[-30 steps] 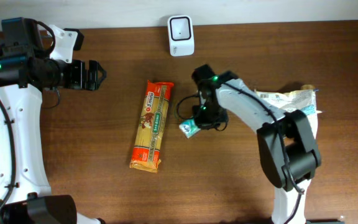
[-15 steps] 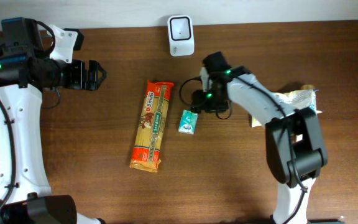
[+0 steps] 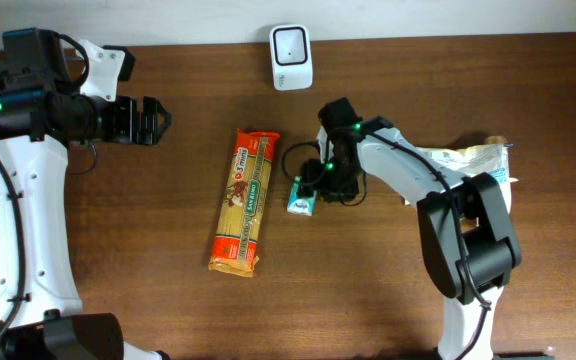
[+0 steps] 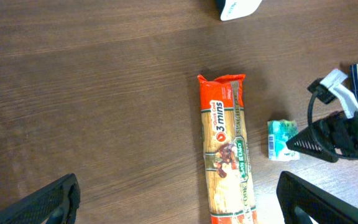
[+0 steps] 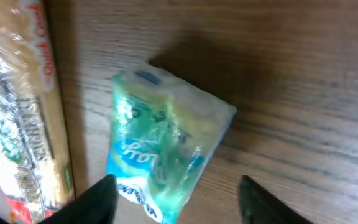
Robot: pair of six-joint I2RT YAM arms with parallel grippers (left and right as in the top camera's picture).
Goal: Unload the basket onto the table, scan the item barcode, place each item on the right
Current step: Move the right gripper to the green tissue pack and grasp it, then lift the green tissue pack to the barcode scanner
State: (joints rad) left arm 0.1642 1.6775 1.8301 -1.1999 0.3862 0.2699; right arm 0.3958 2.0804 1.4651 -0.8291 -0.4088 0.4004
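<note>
Right wrist view: the right end effector has its fingers spread, one on each side of the near end of a small green packet. The packet lies flat on the table, partly between the fingertips and partly ahead of them. One finger is just beside the packet's edge, but neither can be seen pressing on it, so nothing is pinched. The wrapper is glossy, wrinkled film over a cushiony fill. It is judged light, soft enough to give under a squeeze and somewhat slippery, not fragile. The best hold is probably across the short width near the middle, with moderate force, so that the broad printed faces stay uncovered. Which face carries the barcode cannot be told; a pale panel at one corner in the left wrist view is too small to read. Overhead view: a long orange pasta packet lies on the far side of the green packet from this end effector, near it but not touching. A white scanner stands well beyond the end effector toward the table's far edge. The left end effector hangs fully spread and holding nothing, well apart from every item, so the lift and presentation to the scanner appear to fall to the right arm.
</note>
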